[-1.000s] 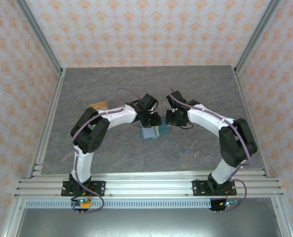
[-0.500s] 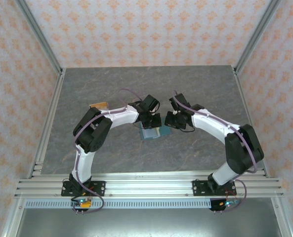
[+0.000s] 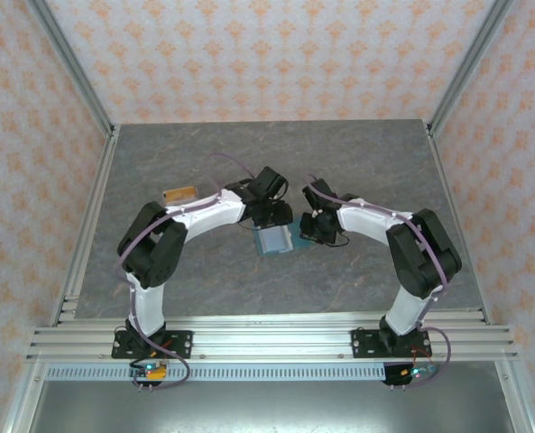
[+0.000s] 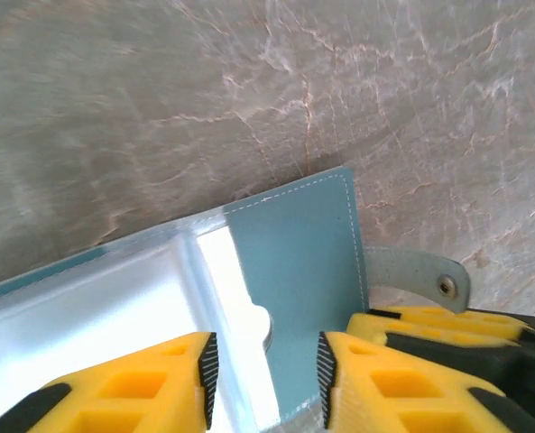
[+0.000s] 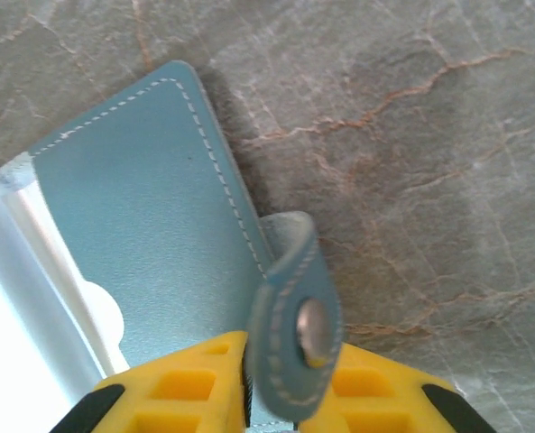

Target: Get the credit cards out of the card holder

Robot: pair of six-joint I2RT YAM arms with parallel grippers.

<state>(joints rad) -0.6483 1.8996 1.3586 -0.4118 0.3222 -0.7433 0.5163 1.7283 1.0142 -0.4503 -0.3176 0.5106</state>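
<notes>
The teal card holder (image 3: 274,242) lies open on the grey table between both grippers. My left gripper (image 4: 265,383) hovers just over its inner pocket (image 4: 294,262), open, with nothing between the pads. Beside that pocket a pale, glaring strip (image 4: 235,298) shows; I cannot tell whether it is a card or lining. My right gripper (image 5: 285,383) is part open around the holder's closing tab (image 5: 294,316), which stands bent up with its snap showing. From above, the left gripper (image 3: 269,216) and right gripper (image 3: 314,227) flank the holder's far edge. One orange-tan credit card (image 3: 179,193) lies flat, far left.
Aluminium frame rails (image 3: 87,225) run along the table's left and right sides, with patterned walls behind them. The right gripper's yellow fingers (image 4: 447,329) sit close beside my left fingers at the holder's right edge. Bare marbled tabletop (image 3: 339,153) stretches behind the arms.
The left gripper's jaws have spread apart over the card holder. The right arm has folded in, bringing its gripper slightly closer to the holder. The holder has stayed in place.
</notes>
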